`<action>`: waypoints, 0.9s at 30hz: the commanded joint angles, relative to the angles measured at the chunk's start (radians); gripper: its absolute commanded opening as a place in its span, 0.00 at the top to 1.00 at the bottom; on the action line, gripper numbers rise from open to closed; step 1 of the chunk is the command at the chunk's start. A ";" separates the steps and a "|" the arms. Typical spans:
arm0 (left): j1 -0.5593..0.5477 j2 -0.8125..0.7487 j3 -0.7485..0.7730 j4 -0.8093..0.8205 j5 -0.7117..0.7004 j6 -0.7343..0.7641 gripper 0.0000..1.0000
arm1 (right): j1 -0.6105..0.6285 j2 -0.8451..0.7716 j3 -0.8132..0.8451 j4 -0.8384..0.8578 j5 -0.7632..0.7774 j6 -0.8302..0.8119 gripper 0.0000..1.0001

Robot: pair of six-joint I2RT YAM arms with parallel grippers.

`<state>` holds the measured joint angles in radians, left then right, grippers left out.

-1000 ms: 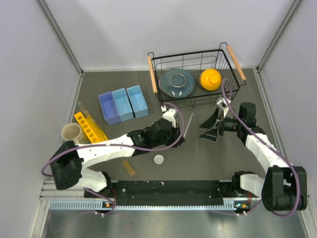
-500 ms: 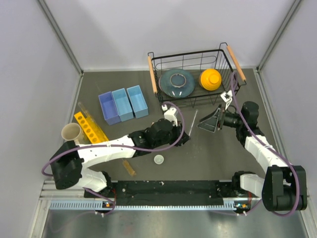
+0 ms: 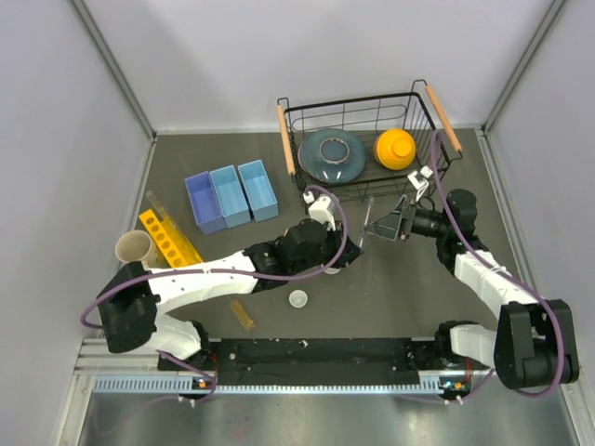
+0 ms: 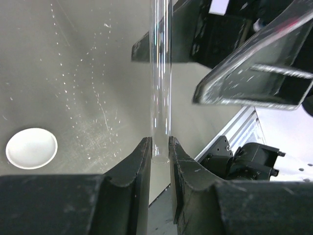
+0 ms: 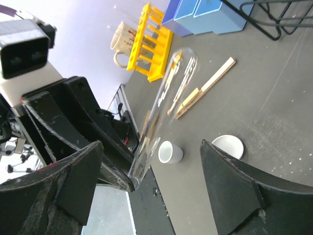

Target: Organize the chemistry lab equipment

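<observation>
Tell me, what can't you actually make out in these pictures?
- Left wrist view: the test tube held by the left gripper runs off the top edge; its far end is unseen.
- Top view: the gripper's own body covers that grip.
- Right wrist view: the top edge cuts off the blue bins, hiding their insides.

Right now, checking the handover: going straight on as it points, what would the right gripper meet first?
Probably the clear glass test tube, pinched in the left gripper; it lies ahead of the open right gripper, though depth is unclear.

Lab cell, glass tube (image 4: 160, 73), yellow test-tube rack (image 3: 170, 239)
</observation>
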<state>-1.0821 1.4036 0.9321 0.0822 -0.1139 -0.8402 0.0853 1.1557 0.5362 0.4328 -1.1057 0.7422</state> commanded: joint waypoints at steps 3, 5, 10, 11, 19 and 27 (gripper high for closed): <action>-0.004 0.026 0.068 0.088 -0.050 -0.031 0.89 | 0.051 0.030 0.005 0.014 0.027 0.019 0.33; -0.004 0.037 0.073 0.094 -0.055 -0.033 0.89 | 0.053 0.032 0.002 0.024 0.029 0.022 0.40; -0.004 0.061 0.089 0.105 -0.036 -0.034 0.89 | 0.053 0.041 -0.002 0.055 0.012 0.043 0.63; -0.004 0.063 0.091 0.106 -0.036 -0.034 0.88 | 0.053 0.045 -0.002 0.063 0.006 0.048 0.65; -0.006 0.061 0.086 0.105 -0.030 -0.025 0.72 | 0.053 0.053 0.001 0.080 -0.017 0.043 0.81; -0.004 -0.066 0.025 -0.002 -0.035 0.024 0.23 | 0.056 0.016 0.025 -0.028 -0.006 -0.098 0.83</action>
<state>-1.0828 1.4494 0.9787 0.0975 -0.1425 -0.8524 0.1310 1.2064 0.5365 0.4355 -1.1114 0.7471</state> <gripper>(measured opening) 0.721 0.206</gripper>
